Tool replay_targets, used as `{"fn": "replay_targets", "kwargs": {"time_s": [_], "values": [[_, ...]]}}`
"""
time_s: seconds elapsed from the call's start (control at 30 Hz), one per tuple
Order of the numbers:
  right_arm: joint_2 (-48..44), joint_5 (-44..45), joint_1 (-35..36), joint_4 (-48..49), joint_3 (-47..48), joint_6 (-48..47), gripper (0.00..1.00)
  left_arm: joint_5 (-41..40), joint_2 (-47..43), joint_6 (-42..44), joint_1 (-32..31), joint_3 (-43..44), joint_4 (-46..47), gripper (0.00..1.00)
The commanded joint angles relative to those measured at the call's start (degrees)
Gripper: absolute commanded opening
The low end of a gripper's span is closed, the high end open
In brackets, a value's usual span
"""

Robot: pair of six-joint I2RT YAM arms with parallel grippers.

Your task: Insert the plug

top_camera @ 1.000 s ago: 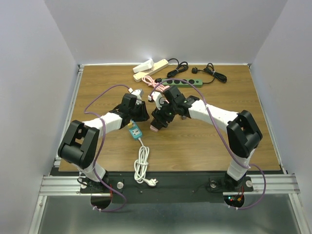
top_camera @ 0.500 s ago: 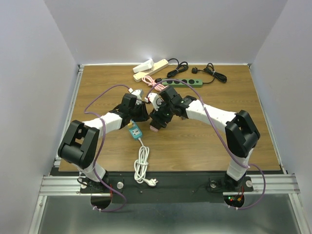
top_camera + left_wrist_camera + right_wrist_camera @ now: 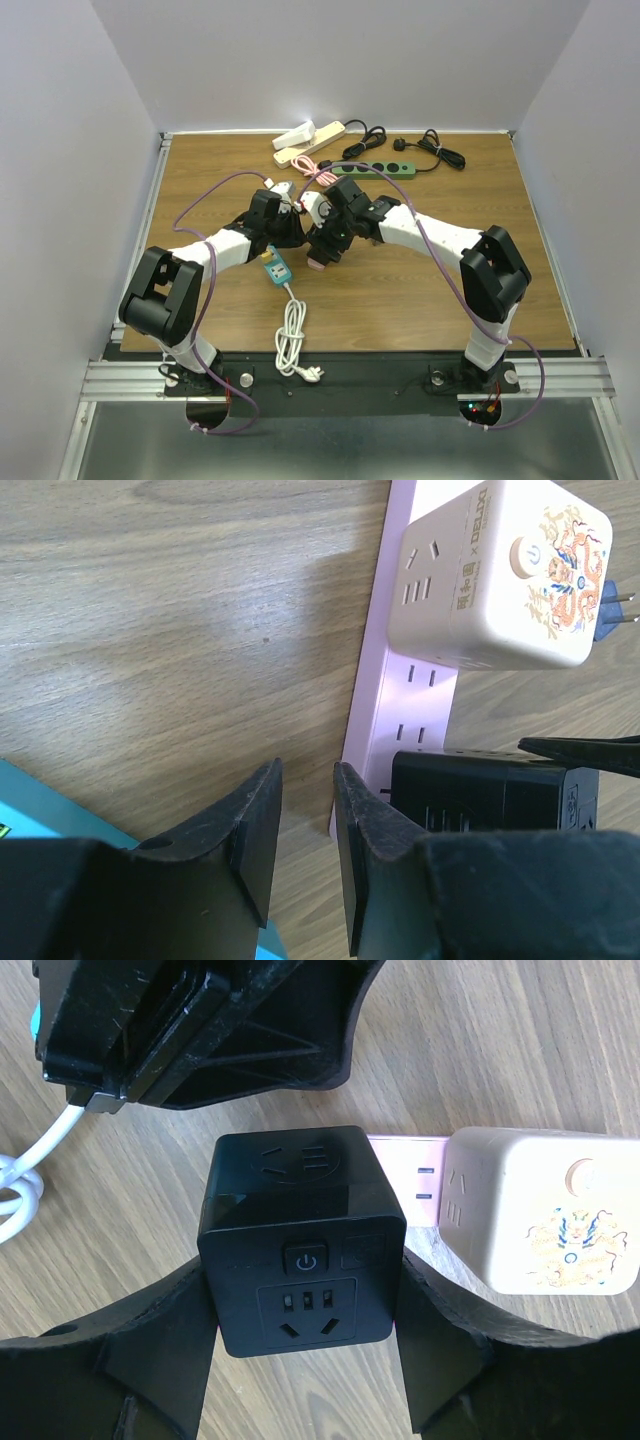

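Note:
A black cube plug [image 3: 300,1250] with a power button and a socket on its face sits on the pink power strip [image 3: 410,1175]. My right gripper [image 3: 303,1305] is shut on its two sides. A cream cube adapter [image 3: 545,1210] stands on the same strip just beyond it. My left gripper [image 3: 305,810] is open with only bare wood between its fingers, right beside the pink strip [image 3: 385,680] and the black plug [image 3: 480,790]. From above, both grippers [image 3: 290,228] [image 3: 325,245] meet mid-table. Whether the plug's prongs are seated is hidden.
A teal power strip [image 3: 276,267] with a coiled white cable [image 3: 291,340] lies near my left gripper. At the back lie a green strip [image 3: 375,170], white and cream strips [image 3: 308,140] and a black cable [image 3: 430,150].
My right arm has edged slightly left with the black plug still in its grip. The left gripper has barely moved.

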Motion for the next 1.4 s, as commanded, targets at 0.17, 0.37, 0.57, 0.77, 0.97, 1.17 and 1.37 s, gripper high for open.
{"fn": "replay_targets", "kwargs": {"time_s": [0.17,0.37,0.57,0.77,0.97,1.17,1.37], "values": [[-0.1,3.6,1.2,-5.8,-0.1,-0.5,0.0,0.2,-1.7,1.2,-0.1,1.7,-0.6,0.38],[-0.3,5.1,1.3,-6.6,0.5,-0.7,0.0,0.3,-1.7,1.4,-0.1,1.8,-0.9,0.38],[-0.7,6.1,1.3,-7.0,0.7,-0.9,0.01,0.3,-1.6,1.6,-0.1,2.1,-1.2,0.38],[-1.5,6.9,1.3,-7.2,1.2,-1.1,0.0,0.3,-1.5,1.5,-0.1,2.1,-1.2,0.38],[-1.5,8.6,1.3,-7.6,2.7,-2.1,0.0,0.6,-1.3,1.6,-0.1,2.4,-1.2,0.37],[-1.8,8.4,1.3,-8.8,5.0,-3.0,0.0,0.8,-1.9,1.8,-0.1,2.5,-1.2,0.37],[-1.8,7.2,1.3,-10.4,5.9,-3.4,0.0,1.7,-2.5,1.4,-0.1,1.3,-0.3,0.37]]}}
